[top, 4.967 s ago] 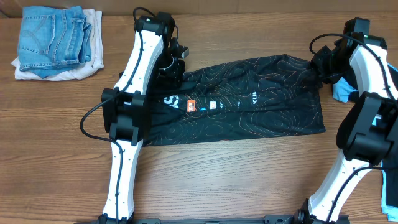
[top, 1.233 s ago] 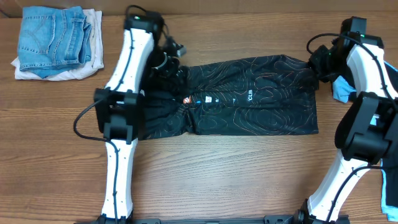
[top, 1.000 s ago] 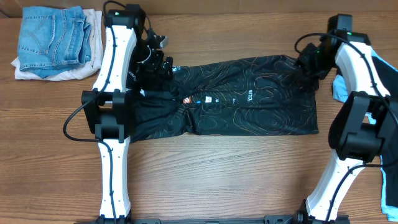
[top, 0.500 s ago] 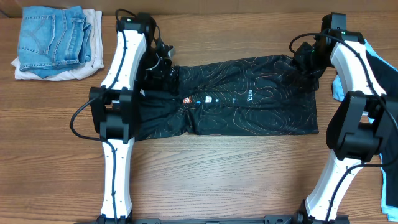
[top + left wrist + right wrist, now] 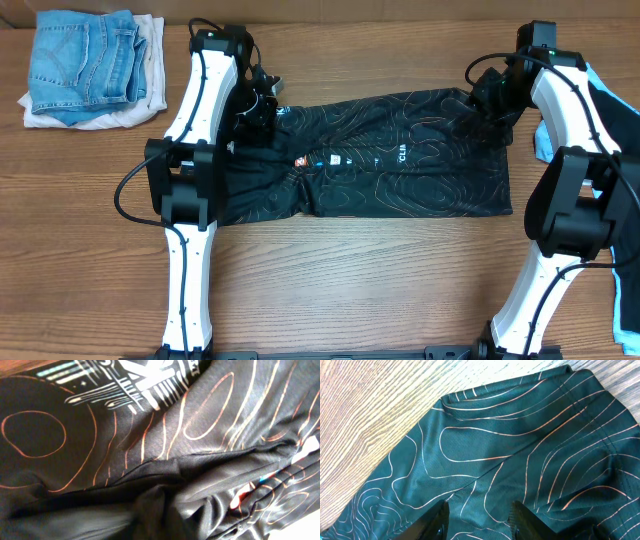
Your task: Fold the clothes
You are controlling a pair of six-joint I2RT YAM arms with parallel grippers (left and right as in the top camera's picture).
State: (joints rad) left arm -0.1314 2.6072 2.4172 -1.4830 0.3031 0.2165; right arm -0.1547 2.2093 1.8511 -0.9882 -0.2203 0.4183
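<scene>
left gripper [image 5: 262, 108] | jaws went from wide to closed | on black jersey [image 5: 400, 170], left end

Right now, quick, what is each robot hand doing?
Left hand: closed, seemingly pinching the black jersey at its edge.
Right hand: open, fingers apart over the jersey, holding nothing.

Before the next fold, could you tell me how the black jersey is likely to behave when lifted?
Probably floppy: the black jersey lies flat yet bunches into soft creases near its left end. It would likely sag between grip points, dragging its free parts. The sheen in the left wrist view suggests thin, perhaps slippery fabric.
</scene>
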